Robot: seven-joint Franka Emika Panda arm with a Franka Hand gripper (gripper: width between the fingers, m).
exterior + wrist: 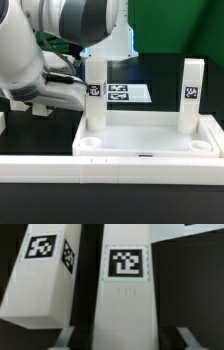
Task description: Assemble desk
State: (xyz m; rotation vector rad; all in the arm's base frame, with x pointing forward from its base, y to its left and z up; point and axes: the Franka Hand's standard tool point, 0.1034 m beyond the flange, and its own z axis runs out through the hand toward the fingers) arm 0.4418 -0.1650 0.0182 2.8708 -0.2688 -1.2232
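The white desk top (150, 128) lies flat with its raised rim up and round sockets at its near corners. Two tagged white legs stand upright at its far corners: one on the exterior view's left (95, 100), one on the right (190, 95). My gripper (84, 95) reaches down at a loose leg lying on the table, left of the desk top. In the wrist view this leg (127, 297) lies between my two fingertips (71, 336). The gripper (128, 339) is partly closed and gripping the loose leg. A second tagged leg (40, 280) shows beside it.
The marker board (128, 92) lies on the black table behind the desk top. A long low white rail (40, 168) runs along the front. A small white piece (2, 122) shows at the exterior view's left edge. The arm fills the upper left.
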